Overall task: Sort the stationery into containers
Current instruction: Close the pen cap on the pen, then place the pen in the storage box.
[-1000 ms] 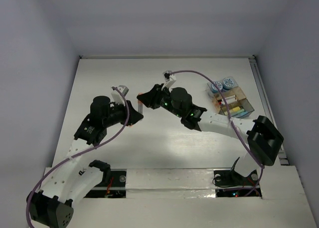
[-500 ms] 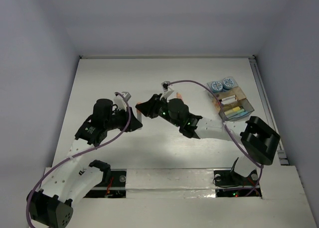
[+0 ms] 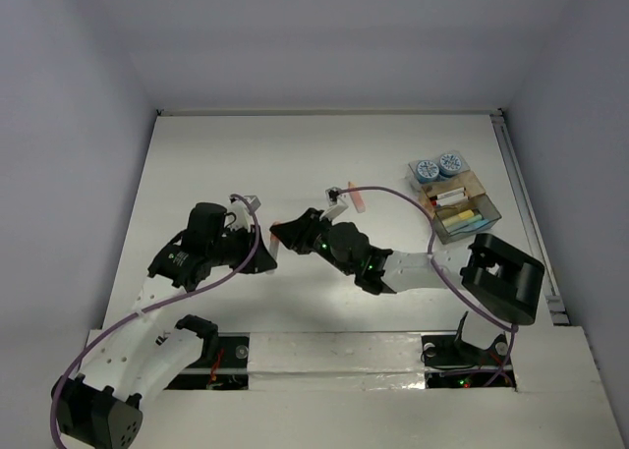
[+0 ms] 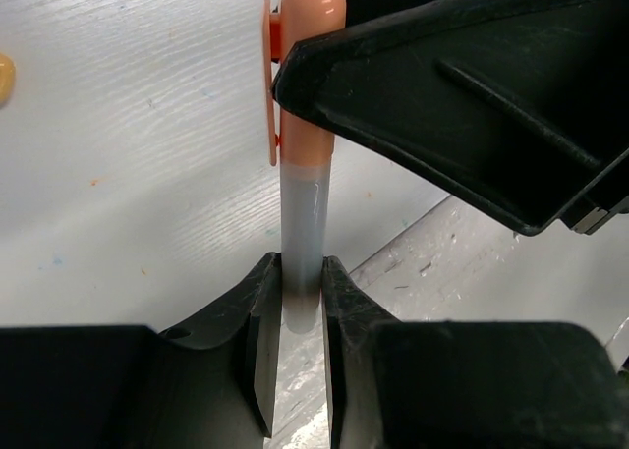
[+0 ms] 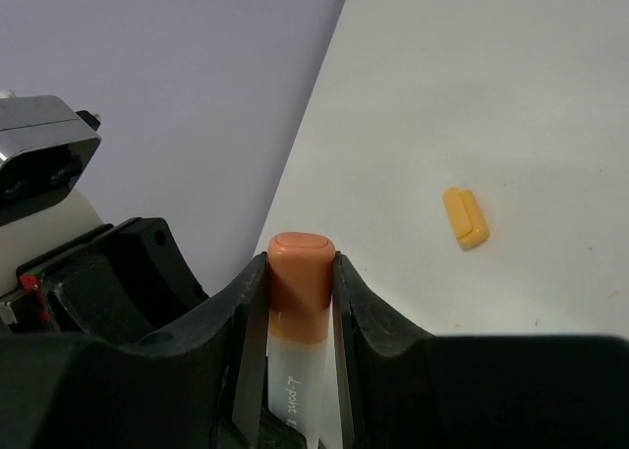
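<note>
One marker with an orange cap point(image 5: 299, 264) and a clear white barrel point(image 4: 301, 223) is held by both grippers at once. My right gripper point(image 5: 300, 272) is shut on the cap. My left gripper point(image 4: 300, 292) is shut on the barrel's other end. In the top view the two grippers meet left of the table's middle, left point(image 3: 263, 252) and right point(image 3: 280, 235). The clear divided container point(image 3: 484, 197) stands at the far right with coloured sticks in it and two blue-and-white rolls point(image 3: 437, 165) at its far end.
A small yellow eraser point(image 5: 464, 216) lies on the white table beyond the right gripper. A pink stick point(image 3: 360, 201) lies on the table near the right arm's cable. The grey side wall stands at the left.
Both grippers have moved together toward the near edge of the table, keeping the marker between them. The right arm has folded back lower.
</note>
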{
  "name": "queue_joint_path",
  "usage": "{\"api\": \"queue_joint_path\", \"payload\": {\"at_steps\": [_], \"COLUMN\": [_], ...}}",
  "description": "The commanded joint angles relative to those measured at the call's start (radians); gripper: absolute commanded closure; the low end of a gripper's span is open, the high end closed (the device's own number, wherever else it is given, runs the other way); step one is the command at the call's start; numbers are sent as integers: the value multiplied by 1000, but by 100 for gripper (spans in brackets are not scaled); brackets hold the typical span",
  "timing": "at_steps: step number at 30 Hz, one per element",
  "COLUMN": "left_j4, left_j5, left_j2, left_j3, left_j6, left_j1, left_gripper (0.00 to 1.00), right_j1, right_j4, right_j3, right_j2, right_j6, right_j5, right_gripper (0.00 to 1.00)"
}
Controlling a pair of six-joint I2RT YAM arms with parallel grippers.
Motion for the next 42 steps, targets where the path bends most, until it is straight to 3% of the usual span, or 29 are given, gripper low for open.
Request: {"api": "queue_joint_path", "payload": {"at_steps": [1,3,5,10,17,19,24,28,31,42], "left_j4": [578,576,578,586,566,561,556,521,513,489], "left_j5": [-129,-106,-97,-49,-71,-72,-49,-89,-100,-152], "left_j2": [-24,-16,-17,-22,-67,-74,-102,-116,-126,-137], "left_j3": [76,73,67,66,61,59,64,78,81,89], "left_j6": [-15,-17,-14,-12,-14,-14,-18,3,11,16], "left_j1": [44,44,44,44,44,44,44,-13,-39,-67], "left_gripper": [100,93,75,43,20,1,1,1,1,1], "right_j1": [115,33,-27,-314,-592,-702,-975,-1096,-1155,-1155], "right_j4": [-370,-399,-431,-494,-614,-674,-735,-789,-781,-709], "right_j3": [-56,-30,-16,57,69,20,-86,-120,-146,-180], "right_j2": [-26,-72,-153,-254,-366,-458,-630,-679,-667,-526], "right_j6": [-52,-92,-123,-189,-235,-244,-270,-296,-318,-309], "right_j5": [-215,-204,-171,-140,-13,81,179,280,309,308], "right_gripper": [100,100,100,100,100,100,100,100,100,100]}}
